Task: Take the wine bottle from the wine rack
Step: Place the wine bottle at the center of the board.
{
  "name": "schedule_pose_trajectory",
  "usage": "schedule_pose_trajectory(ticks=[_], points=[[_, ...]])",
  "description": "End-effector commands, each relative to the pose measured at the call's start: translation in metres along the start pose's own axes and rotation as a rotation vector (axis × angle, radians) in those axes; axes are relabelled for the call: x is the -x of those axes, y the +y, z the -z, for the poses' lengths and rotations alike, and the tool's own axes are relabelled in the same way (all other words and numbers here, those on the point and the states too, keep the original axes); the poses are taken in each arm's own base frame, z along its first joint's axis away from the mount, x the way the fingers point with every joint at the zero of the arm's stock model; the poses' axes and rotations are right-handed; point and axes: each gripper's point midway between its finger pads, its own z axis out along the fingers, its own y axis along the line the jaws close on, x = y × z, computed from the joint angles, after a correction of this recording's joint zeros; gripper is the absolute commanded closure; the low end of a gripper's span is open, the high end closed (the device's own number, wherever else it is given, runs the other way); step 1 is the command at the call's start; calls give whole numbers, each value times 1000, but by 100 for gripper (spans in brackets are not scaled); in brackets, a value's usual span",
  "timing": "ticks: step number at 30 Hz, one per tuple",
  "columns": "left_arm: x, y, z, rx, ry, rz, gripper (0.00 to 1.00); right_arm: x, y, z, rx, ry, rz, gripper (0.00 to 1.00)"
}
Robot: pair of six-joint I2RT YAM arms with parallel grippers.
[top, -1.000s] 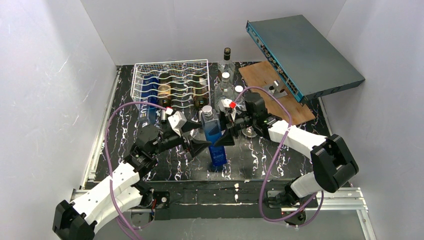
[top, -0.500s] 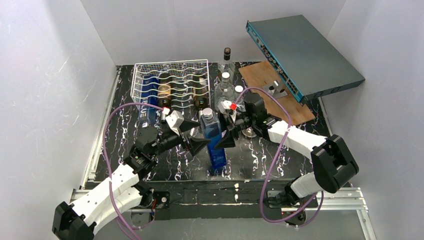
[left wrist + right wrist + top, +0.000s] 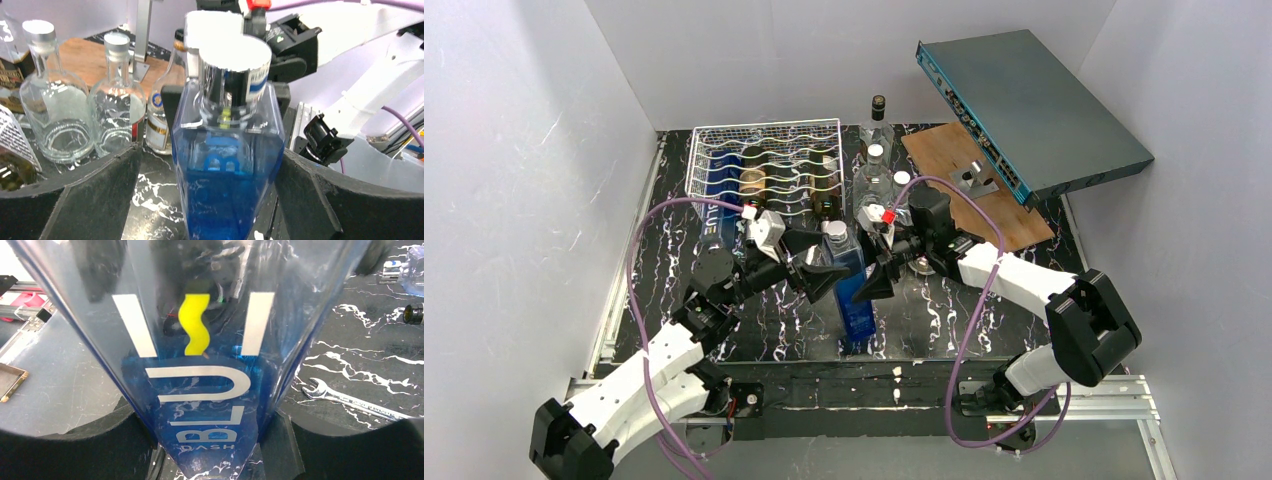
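Note:
A blue wine bottle point(image 3: 852, 285) with a silver cap is held tilted over the black marbled table, in front of the wire wine rack point(image 3: 764, 133). My right gripper point(image 3: 871, 266) is shut on its lower body, the pads pressing both sides of the bottle point(image 3: 205, 390) in the right wrist view. My left gripper point(image 3: 829, 262) is open, with its fingers point(image 3: 95, 195) flanking the bottle point(image 3: 227, 190) below the shoulder. There is a gap on the left side. The rack still holds another blue bottle point(image 3: 724, 175) and several dark ones point(image 3: 824, 185) lying down.
Clear glass bottles point(image 3: 874, 170) stand right of the rack, seen close behind the blue one as clear glass bottles point(image 3: 55, 115). A wooden board point(image 3: 1016, 226) and a tilted grey-green box point(image 3: 1034, 100) lie at the back right. A wrench point(image 3: 350, 401) lies on the table.
My left gripper has moved in toward the blue bottle, so its open fingers now flank it. The bottle and my right gripper have shifted slightly toward the near edge.

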Motion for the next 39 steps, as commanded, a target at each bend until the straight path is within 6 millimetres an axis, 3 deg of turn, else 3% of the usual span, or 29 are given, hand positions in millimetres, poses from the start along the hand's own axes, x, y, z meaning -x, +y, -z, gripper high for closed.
schedule_pose_trajectory(ticks=[1,12,22,24,25,27,29,35,39], points=[[33,-12,-9,-49,-72,-32,3,32,20,-1,79,-48,173,94],[23,-19,-15,-87,-39,-11,8,28,17,-2,71,-44,165,93],[13,-32,-25,-154,4,30,23,26,16,-2,68,-41,158,92],[14,-34,-26,-168,3,29,33,25,16,-2,68,-41,157,92],[14,-37,-26,-182,7,28,42,25,16,-2,66,-41,158,92],[14,-39,-27,-195,11,36,77,24,16,-2,68,-40,155,90],[15,-39,-27,-197,13,41,98,23,16,-2,64,-39,152,85],[27,-40,-21,-182,-30,17,100,21,13,-2,41,-35,143,49],[36,-47,-16,-201,-53,-2,100,18,10,-2,25,-32,131,9]])
